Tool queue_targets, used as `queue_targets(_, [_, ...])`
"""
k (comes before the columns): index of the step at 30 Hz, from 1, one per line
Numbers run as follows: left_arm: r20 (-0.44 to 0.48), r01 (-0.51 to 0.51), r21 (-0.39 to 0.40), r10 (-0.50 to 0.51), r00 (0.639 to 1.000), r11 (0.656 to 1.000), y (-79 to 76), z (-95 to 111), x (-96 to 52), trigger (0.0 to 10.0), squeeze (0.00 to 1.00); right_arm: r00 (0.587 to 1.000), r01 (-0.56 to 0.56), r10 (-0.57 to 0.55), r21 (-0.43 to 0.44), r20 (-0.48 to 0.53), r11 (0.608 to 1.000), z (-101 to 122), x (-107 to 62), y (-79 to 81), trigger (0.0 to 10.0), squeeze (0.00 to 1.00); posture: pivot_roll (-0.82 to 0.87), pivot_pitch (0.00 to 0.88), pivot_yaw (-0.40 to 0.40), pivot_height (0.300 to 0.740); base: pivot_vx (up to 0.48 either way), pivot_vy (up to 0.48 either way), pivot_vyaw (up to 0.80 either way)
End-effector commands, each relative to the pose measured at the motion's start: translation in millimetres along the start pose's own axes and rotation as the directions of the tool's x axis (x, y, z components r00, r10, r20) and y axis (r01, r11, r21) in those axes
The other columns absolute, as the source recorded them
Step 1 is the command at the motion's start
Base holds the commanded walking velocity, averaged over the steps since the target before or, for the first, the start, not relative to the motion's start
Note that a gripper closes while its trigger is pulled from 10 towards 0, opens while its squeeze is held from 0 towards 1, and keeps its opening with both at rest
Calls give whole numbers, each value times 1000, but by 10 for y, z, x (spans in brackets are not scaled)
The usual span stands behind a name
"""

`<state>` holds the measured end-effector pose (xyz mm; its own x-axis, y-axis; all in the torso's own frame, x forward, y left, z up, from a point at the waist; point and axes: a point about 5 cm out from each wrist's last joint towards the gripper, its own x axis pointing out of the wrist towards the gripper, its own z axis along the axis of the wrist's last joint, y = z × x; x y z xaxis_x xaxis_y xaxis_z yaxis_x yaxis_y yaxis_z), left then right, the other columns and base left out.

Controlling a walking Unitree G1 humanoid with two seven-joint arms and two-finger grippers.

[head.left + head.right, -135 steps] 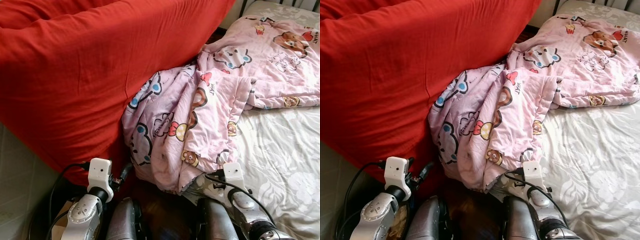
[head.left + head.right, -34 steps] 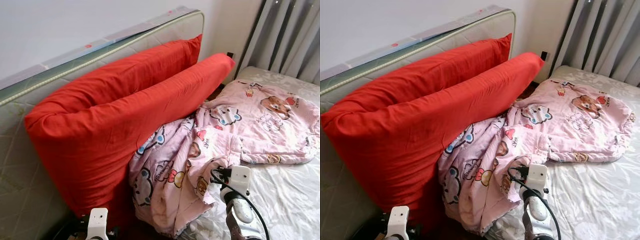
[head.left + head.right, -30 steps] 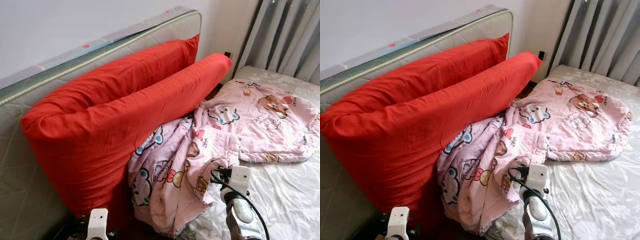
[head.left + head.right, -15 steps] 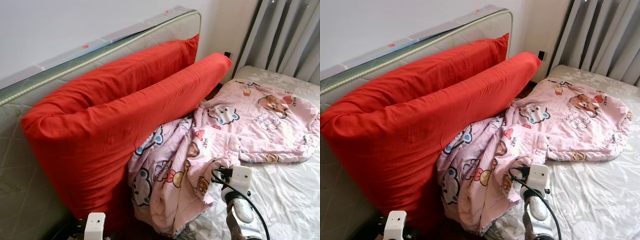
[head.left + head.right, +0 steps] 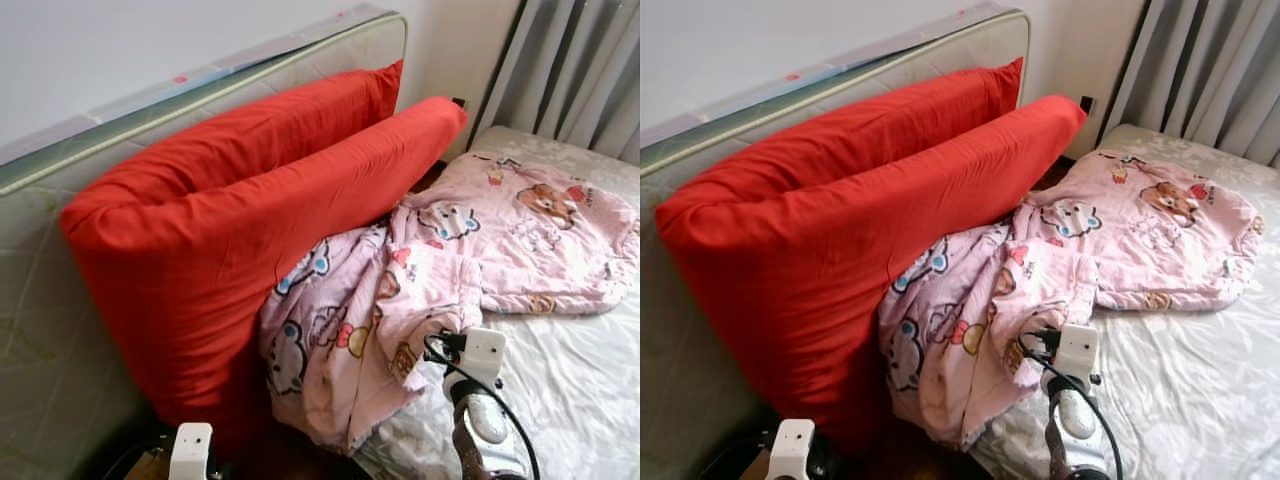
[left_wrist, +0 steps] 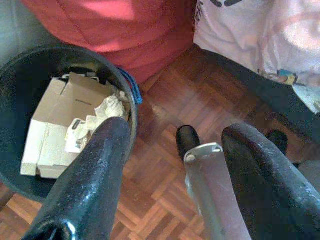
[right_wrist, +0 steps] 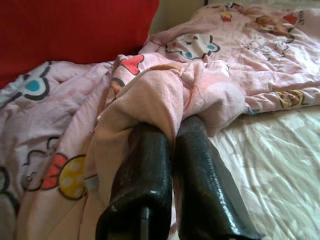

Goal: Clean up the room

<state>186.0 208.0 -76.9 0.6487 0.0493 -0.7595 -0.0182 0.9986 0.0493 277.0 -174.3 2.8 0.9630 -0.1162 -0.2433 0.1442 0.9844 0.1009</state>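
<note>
Pinching a fold of the pink blanket, the right claw is clamped thinly; cloth could be lost if tugged. The left claw is held open.

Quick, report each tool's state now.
Left tool: open, empty, above the floor beside the bin.
Right tool: shut on the pink blanket.

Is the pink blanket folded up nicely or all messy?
Messy. The pink blanket lies crumpled, one end bunched against the red pillow and hanging off the bed edge, pinched by the right end effector.
</note>
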Motion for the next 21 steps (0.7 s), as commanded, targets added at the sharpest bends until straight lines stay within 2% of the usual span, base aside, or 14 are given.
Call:
queue_targets(1, [-15, -1, 16, 2, 1000, 1000, 31, -23, -7, 10000, 0, 1000, 0, 0, 1, 9, 1000, 18, 3, 13, 10000, 0, -67, 0, 7, 740, -277, 0, 0])
queue_targets(21, [-14, 3, 21, -2, 1000, 1000, 17, -16, -3, 10000, 0, 998, 33, -33, 1, 45, 999, 71, 12, -24, 10000, 0, -66, 0, 6, 740, -277, 0, 0])
